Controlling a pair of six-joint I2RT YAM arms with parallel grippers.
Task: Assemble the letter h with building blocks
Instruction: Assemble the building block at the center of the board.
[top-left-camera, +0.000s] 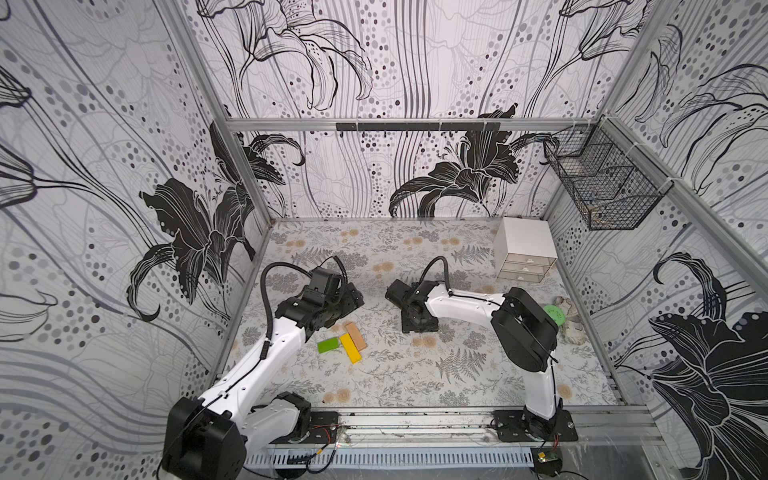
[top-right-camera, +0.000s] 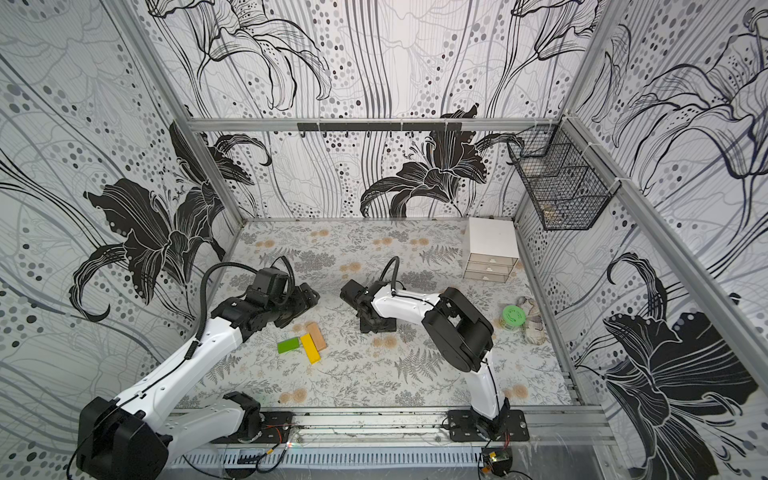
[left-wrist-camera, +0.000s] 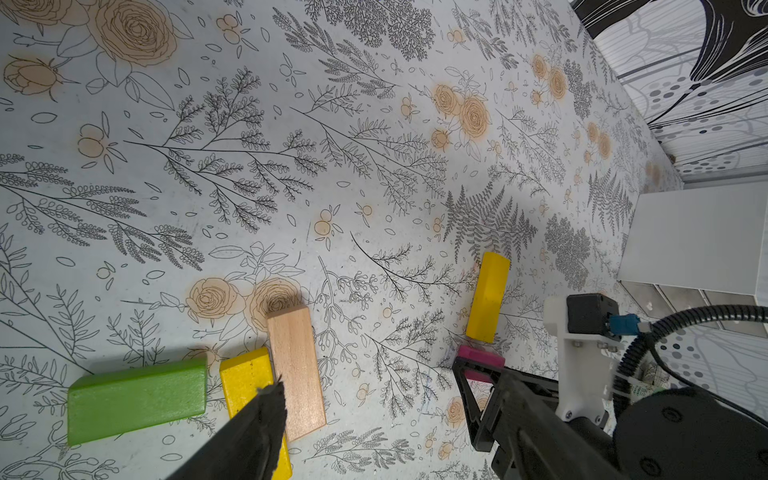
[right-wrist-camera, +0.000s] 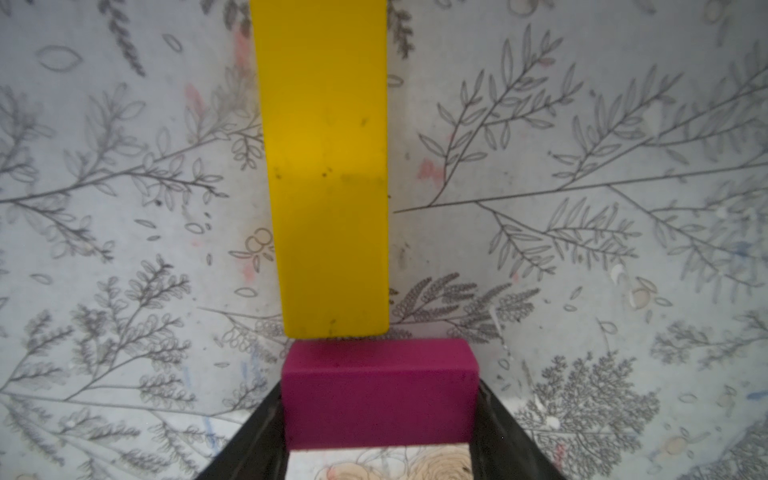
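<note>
A green block (top-left-camera: 327, 345), a yellow block (top-left-camera: 350, 348) and a plain wood block (top-left-camera: 357, 336) lie side by side on the table in front of my left arm. My left gripper (left-wrist-camera: 390, 380) hovers open beside them with only bare table between its fingers. It shows in a top view too, the left gripper (top-left-camera: 352, 298). My right gripper (right-wrist-camera: 380, 388) points down and is shut on the magenta block (right-wrist-camera: 378, 374), gripping its short ends. That block's long side meets the end of a second yellow block (right-wrist-camera: 328, 174). From above, the right gripper (top-left-camera: 417, 323) hides both.
A white mini drawer chest (top-left-camera: 524, 249) stands at the back right. A round green lid (top-left-camera: 555, 316) on a crumpled cloth lies by the right wall. A black wire basket (top-left-camera: 602, 183) hangs on that wall. The two grippers face each other closely mid-table.
</note>
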